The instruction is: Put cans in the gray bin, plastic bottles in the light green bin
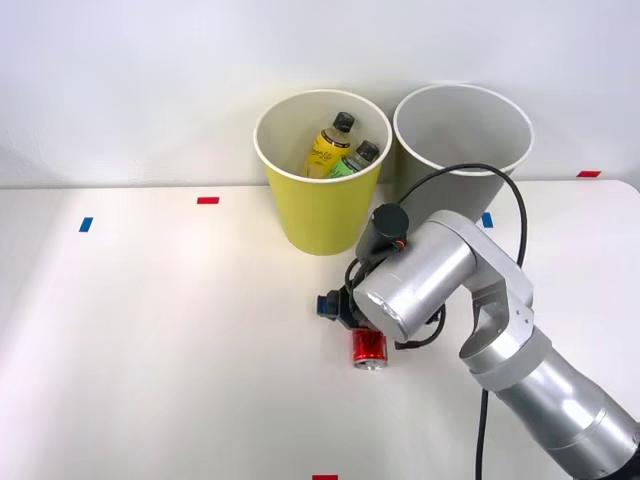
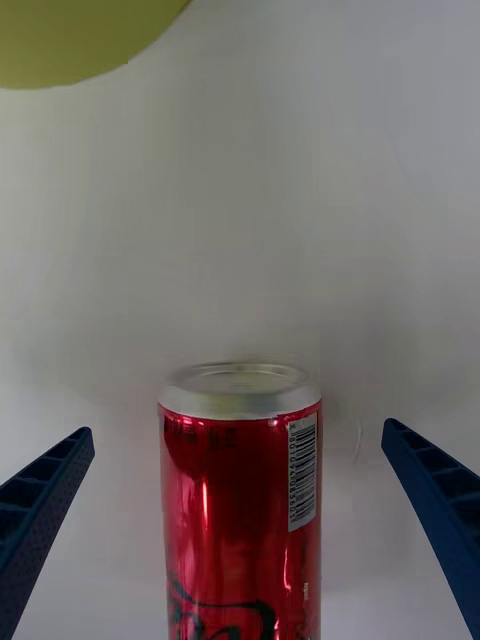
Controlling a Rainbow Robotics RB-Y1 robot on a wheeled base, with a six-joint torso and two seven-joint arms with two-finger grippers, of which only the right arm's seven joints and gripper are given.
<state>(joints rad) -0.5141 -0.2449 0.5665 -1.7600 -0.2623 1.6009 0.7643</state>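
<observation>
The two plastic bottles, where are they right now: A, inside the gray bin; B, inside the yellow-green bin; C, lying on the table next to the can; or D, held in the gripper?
B: the yellow bottle and the green-label bottle both stand inside the yellow-green bin, while the gray bin beside it looks empty.

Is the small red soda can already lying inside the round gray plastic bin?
No, the small red soda can lies on the white table, in front of the round gray plastic bin.

Right tool (image 2: 240, 530) low — fingers (image 2: 40, 505) spread wide
</observation>
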